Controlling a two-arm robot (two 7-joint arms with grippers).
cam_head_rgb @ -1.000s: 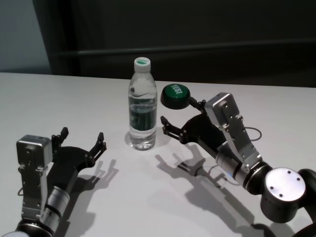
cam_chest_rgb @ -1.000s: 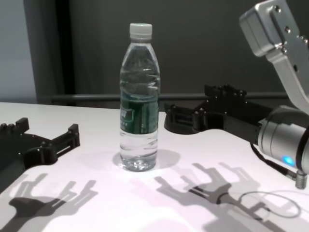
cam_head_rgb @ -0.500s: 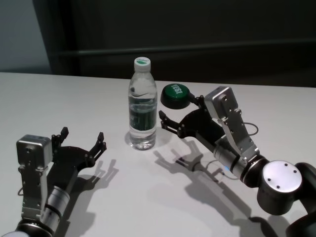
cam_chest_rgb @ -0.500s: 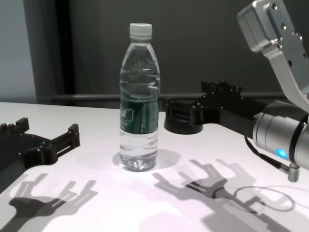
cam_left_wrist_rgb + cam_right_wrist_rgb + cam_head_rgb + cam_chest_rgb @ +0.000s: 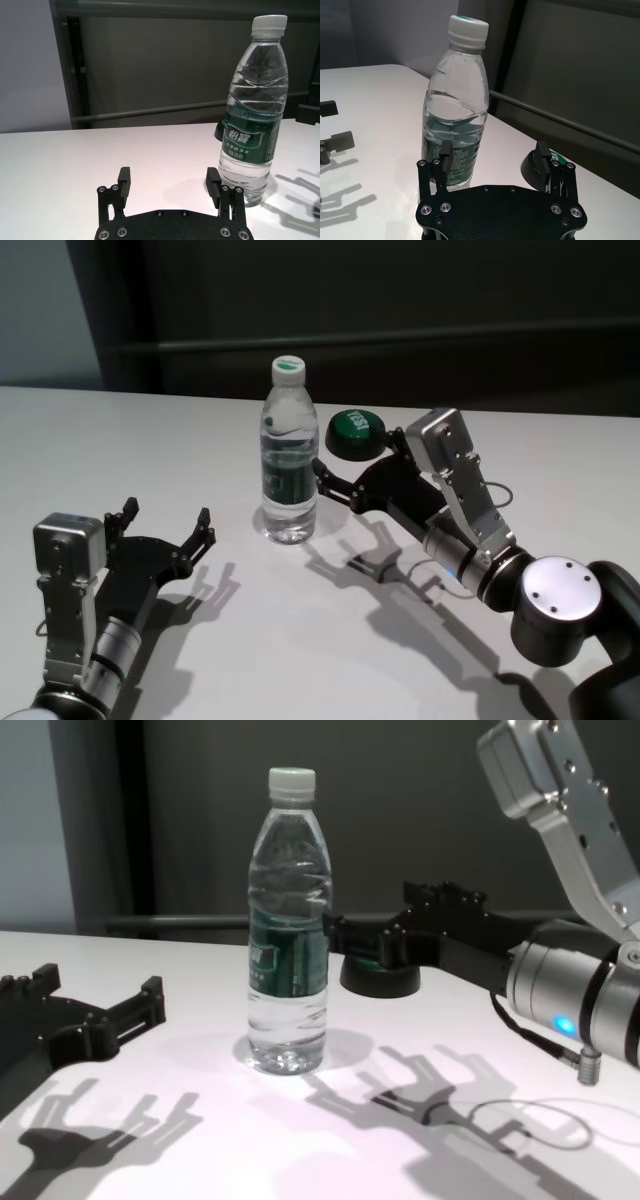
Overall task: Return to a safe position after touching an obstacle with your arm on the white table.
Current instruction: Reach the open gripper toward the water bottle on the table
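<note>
the obstacle (image 5: 289, 455) stands upright mid table (image 5: 150, 440). the right end effector (image 5: 338, 480), fingers spread and empty, sits just beside it. best pulled straight back, no sideways sweep. left end effector (image 5: 168, 525) rests wide open, empty.

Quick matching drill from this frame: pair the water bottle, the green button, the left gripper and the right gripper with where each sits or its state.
Things:
1. water bottle
2. green button
3. left gripper
4. right gripper

Descriptions:
A. open, fingertips close beside the bottle's right side
B. upright on the white table
C. open, near the table's left front, apart from the bottle
D. behind the right gripper

Pairs: 1-B, 2-D, 3-C, 4-A
</note>
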